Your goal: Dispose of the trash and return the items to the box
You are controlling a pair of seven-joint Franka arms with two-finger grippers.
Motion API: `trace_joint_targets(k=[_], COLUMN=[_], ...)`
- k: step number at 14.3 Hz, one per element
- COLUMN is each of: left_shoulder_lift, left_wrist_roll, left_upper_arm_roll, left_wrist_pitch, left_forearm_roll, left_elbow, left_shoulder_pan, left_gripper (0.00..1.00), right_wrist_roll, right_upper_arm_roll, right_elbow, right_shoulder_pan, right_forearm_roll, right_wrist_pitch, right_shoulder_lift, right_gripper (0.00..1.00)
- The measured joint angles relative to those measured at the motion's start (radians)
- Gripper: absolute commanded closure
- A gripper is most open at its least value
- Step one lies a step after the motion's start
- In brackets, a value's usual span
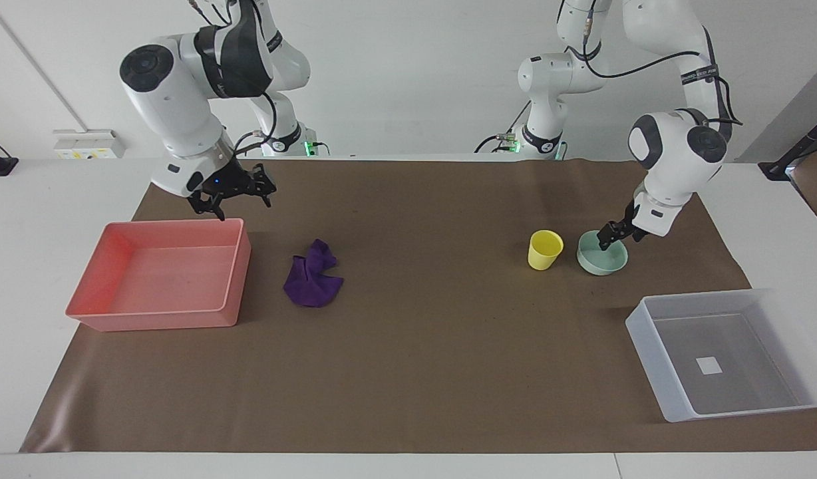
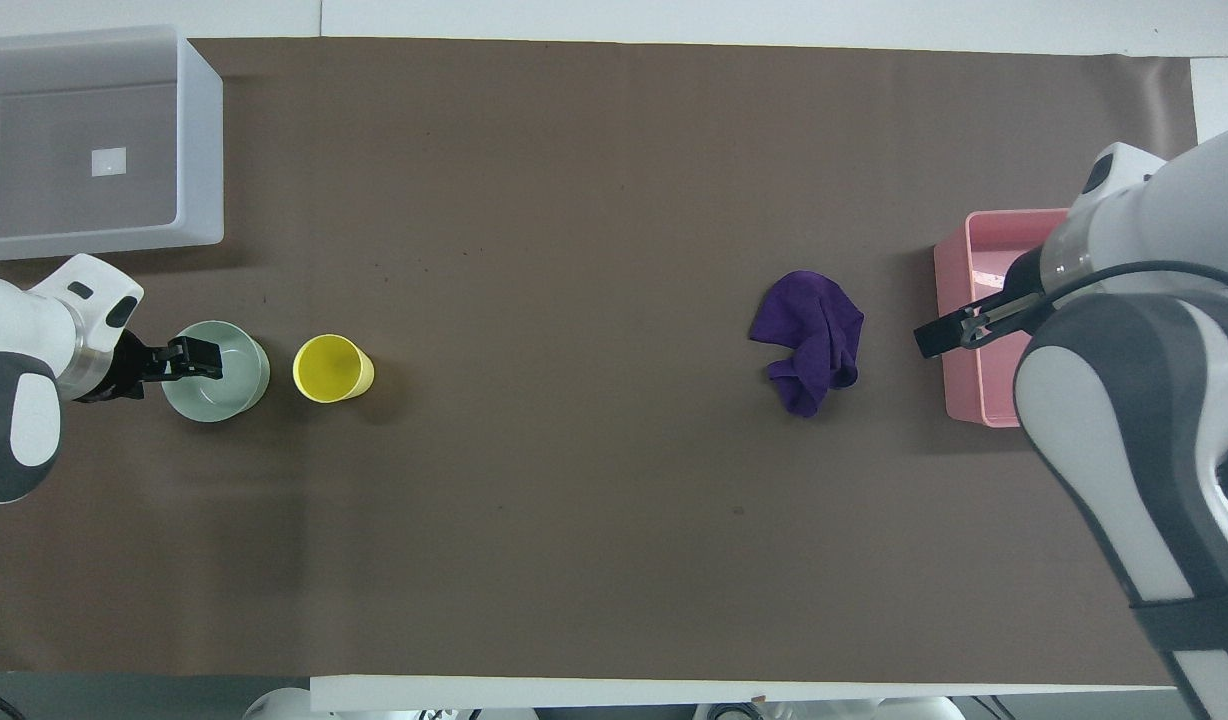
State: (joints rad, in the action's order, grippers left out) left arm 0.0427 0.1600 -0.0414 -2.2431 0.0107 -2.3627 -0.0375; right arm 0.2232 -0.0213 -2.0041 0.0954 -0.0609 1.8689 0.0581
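The purple cloth wad (image 1: 312,279) (image 2: 809,340) lies on the brown mat beside the pink tray. The yellow cup (image 1: 545,249) (image 2: 332,368) stands upright beside the mint-green bowl (image 1: 605,261) (image 2: 229,398) toward the left arm's end. The clear box (image 1: 648,346) (image 2: 202,130) is empty, farther from the robots than the bowl. My left gripper (image 1: 621,238) (image 2: 202,358) is open, low over the bowl's rim. My right gripper (image 1: 235,203) (image 2: 934,338) is open and empty in the air, over the tray's edge beside the cloth.
The pink-coral tray (image 1: 239,266) (image 2: 959,390) sits empty at the right arm's end of the mat. The brown mat (image 1: 422,346) covers most of the white table.
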Motion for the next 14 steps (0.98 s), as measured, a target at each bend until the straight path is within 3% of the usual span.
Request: trace_joint_targets(k=[7, 8, 11, 12, 14], left_shoulder_lift=[-0.002, 0.002, 0.013, 0.018, 0.021], left_wrist_roll=[0.014, 0.014, 0.014, 0.014, 0.015], left_upper_arm_roll=[-0.003, -0.001, 0.000, 0.000, -0.001], left_wrist_pitch=[-0.063, -0.046, 0.152, 0.246, 0.415], left_forearm_roll=[-0.001, -0.003, -0.002, -0.002, -0.005], left_elbow=[-0.040, -0.028, 0.074, 0.137, 0.306], left_shoulder_pan=[0.029, 0.028, 0.028, 0.028, 0.029], left_gripper=[1.00, 1.00, 1.00, 1.00, 1.00], right_wrist_roll=[-0.066, -0.073, -0.074, -0.074, -0.074], right_upper_arm_roll=[-0.001, -0.001, 0.001, 0.001, 0.001], right_elbow=[-0.106, -0.130, -0.169, -0.171, -0.171], right_shoulder_pan=[0.112, 0.118, 0.119, 0.119, 0.119], right_forearm_roll=[-0.001, -0.001, -0.001, -0.001, -0.001], right_wrist_pitch=[0.317, 0.365, 0.438, 0.451, 0.463], right_shoulder_lift=[-0.155, -0.173, -0.216, -0.227, -0.243], right_gripper=[0.06, 0.12, 0.62, 0.75, 0.89])
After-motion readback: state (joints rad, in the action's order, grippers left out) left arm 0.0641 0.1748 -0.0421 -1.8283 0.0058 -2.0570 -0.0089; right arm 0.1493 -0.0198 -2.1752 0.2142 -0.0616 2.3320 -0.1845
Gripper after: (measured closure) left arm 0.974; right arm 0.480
